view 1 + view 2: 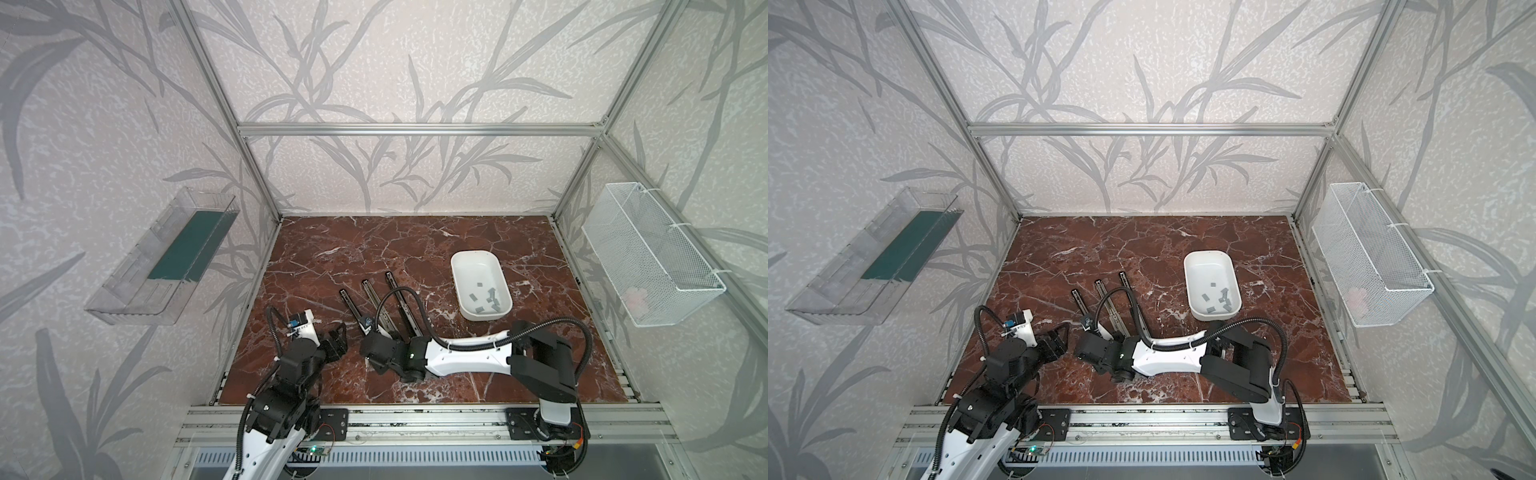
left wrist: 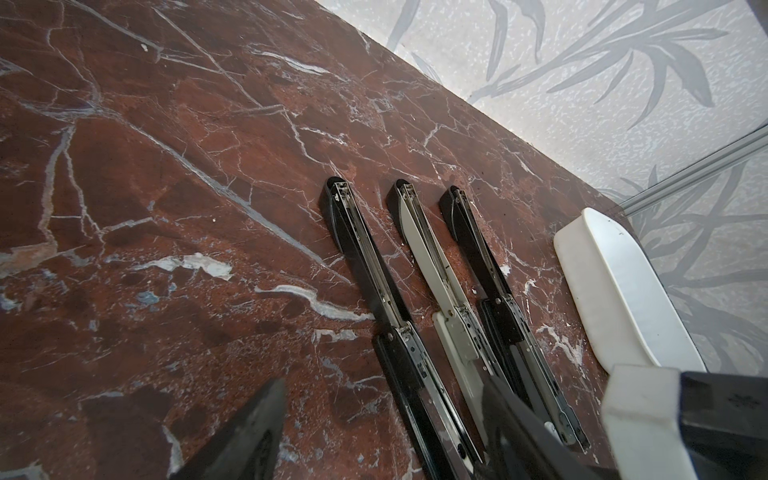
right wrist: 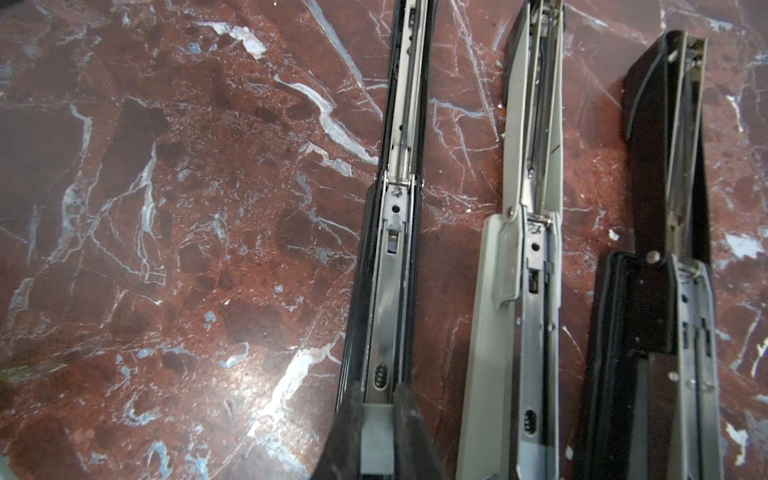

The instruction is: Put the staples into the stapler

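Three staplers lie opened flat, side by side on the marble table: a black stapler point(image 3: 395, 249) point(image 1: 348, 301), a grey one point(image 3: 536, 257) point(image 1: 369, 291) and another black one point(image 3: 681, 299) point(image 1: 395, 286). My right gripper point(image 3: 377, 401) point(image 1: 367, 322) is shut on a grey strip of staples point(image 3: 376, 432), held right over the near end of the first black stapler's metal channel. More staples point(image 1: 486, 297) point(image 1: 1219, 300) lie loose in the white tray point(image 1: 456, 274). My left gripper point(image 2: 382, 428) point(image 1: 336, 337) hovers open to the left of the staplers, holding nothing.
In both top views a clear plastic bin point(image 1: 166, 257) hangs on the left wall and a white wire basket point(image 1: 648, 257) on the right wall. The white tray point(image 1: 1187, 270) stands right of the staplers. Aluminium frame posts border the table.
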{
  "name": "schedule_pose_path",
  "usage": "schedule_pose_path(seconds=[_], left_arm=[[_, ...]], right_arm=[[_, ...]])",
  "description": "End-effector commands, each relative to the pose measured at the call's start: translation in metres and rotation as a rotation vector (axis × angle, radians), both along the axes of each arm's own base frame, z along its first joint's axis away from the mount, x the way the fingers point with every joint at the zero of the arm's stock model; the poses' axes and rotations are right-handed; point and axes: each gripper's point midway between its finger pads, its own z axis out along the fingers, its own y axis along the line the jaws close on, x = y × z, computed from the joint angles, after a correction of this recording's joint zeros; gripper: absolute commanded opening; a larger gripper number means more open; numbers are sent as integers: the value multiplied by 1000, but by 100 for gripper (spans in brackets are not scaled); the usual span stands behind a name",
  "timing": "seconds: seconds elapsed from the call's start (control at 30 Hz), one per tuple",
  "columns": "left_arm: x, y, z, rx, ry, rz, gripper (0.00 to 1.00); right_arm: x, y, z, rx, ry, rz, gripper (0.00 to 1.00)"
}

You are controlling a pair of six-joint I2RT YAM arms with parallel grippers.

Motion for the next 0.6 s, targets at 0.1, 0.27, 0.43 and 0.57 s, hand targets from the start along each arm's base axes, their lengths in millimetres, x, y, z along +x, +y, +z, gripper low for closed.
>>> schedule_pose_path(seconds=[0.1, 0.27, 0.43, 0.57], left_arm=[[-1, 7, -5, 1, 7, 38, 76], [-1, 7, -4, -2, 1, 39, 76], [-1, 7, -4, -2, -1, 41, 76], [-1, 7, -5, -2, 1, 42, 76]], right_arm=[[-1, 0, -5, -11, 15, -3, 6], [-3, -2, -8, -20, 24, -5, 6], [-7, -10, -12, -33, 41, -14, 6], [-14, -15, -17, -42, 58, -14, 7]])
